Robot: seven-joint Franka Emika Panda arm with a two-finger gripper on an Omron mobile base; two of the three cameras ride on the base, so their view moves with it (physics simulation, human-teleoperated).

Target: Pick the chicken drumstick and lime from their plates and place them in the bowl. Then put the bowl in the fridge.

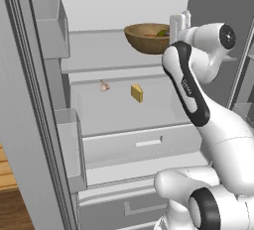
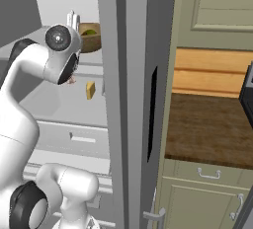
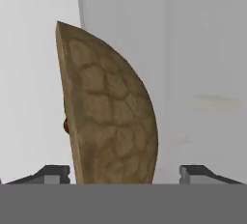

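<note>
The wooden bowl (image 1: 146,38) (image 2: 93,40) stands on the upper shelf of the open fridge (image 1: 99,60). In it lie the green lime (image 1: 161,33) (image 2: 89,32) and a reddish bit of the chicken drumstick (image 1: 149,35) (image 3: 65,126). My gripper (image 1: 174,26) (image 2: 74,21) is at the bowl's right rim. In the hand view the bowl (image 3: 111,117) stands between my widely spread fingertips (image 3: 53,172); the jaws are open and there is a gap on one side. The plates are out of view.
On the shelf below lie a yellow block (image 1: 137,93) (image 2: 90,90) and a small pale bulb (image 1: 104,86). A drawer (image 1: 144,144) sits under it. Door bins (image 1: 49,26) line the left. The fridge door edge (image 2: 128,99) stands beside a wooden counter (image 2: 207,124).
</note>
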